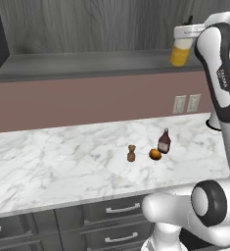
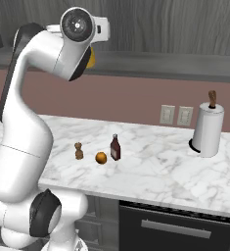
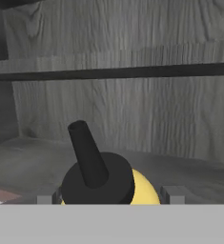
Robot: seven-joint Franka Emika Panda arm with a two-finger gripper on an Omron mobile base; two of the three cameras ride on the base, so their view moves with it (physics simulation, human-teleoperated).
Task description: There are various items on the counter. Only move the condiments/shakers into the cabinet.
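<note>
While my gripper clamps the yellow squeeze bottle from both sides, its fingers sit close against the body, with nothing else between them. That bottle stands nearly upright at the level of the cabinet shelf ledge, its long axis vertical; in my hand view the dark pointed cap leans a little to the left against the wood-grain back wall. I hold one bottle. Down on the counter three items stay in a short row: one wooden shaker, one orange fruit just beside it, and one dark red-brown sauce bottle, upright. One paper towel roll stands well apart to my right.
</note>
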